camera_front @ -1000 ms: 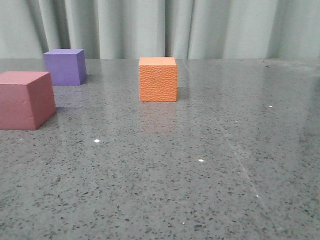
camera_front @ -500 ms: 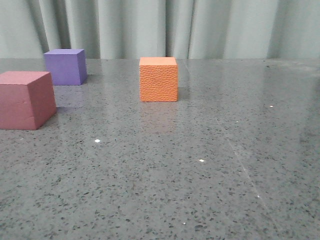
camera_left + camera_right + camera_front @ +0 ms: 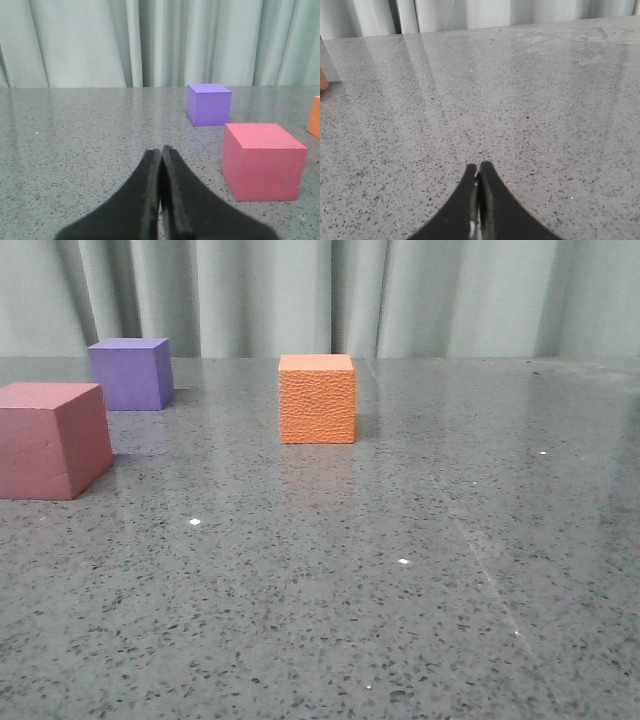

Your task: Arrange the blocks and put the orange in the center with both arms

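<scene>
Nothing is shifting since a second ago: the pebbled orange foam cube (image 3: 316, 398) is sitting untouched. The left gripper (image 3: 161, 150) and right gripper (image 3: 479, 166) are both pressed together, so arranging is not yet starting.

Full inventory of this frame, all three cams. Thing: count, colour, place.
orange cube: 1, orange with pebbled face, standing alone mid-table toward the back, right of the other two cubes
purple cube: 1, purple, back left, near the curtain
pink cube: 1, dusty pink, left edge of the front view, nearer the camera than the purple one, apart from it
table: 1, grey speckled, glossy
curtain: 1, pale grey-green, pleated, behind the table
left gripper: 1, black, fingers together, empty, above the table
right gripper: 1, black, fingers together, empty, above the table
</scene>
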{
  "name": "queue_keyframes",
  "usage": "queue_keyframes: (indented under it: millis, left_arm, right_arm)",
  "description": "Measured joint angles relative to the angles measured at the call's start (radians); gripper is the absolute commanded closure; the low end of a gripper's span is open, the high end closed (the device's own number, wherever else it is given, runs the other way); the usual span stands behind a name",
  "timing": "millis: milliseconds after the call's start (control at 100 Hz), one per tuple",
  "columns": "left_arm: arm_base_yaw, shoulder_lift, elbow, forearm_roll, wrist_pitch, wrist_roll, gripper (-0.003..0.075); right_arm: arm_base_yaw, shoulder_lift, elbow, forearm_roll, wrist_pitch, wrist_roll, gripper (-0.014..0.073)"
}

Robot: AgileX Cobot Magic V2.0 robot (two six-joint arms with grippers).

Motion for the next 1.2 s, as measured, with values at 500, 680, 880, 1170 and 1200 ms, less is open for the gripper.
queue_keyframes:
  millis: [500,680,880,1170,1200]
  left_arm:
    - [0.000,0.000,-0.016,-0.023,-0.034,0.000,0.0739]
    - [0.000,0.056,-0.213,-0.038,0.198,-0.001,0.0739]
    - [0.000,0.298,-0.517,-0.023,0.420,-0.001,0.0739]
    - [0.000,0.591,-0.745,-0.023,0.564,-0.002,0.0739]
    - [0.000,0.607,-0.750,-0.032,0.566,-0.002,0.0739]
  right_arm:
    - [0.000,0.000,0.000,0.000,0.000,0.000,0.0661]
    - [0.000,0.000,0.000,0.000,0.000,0.000,0.0661]
    - [0.000,0.000,0.000,0.000,-0.001,0.000,0.0661]
    - [0.000,0.000,0.000,0.000,-0.001,0.000,0.0661]
    - [0.000,0.000,0.000,0.000,-0.001,0.000,0.0661]
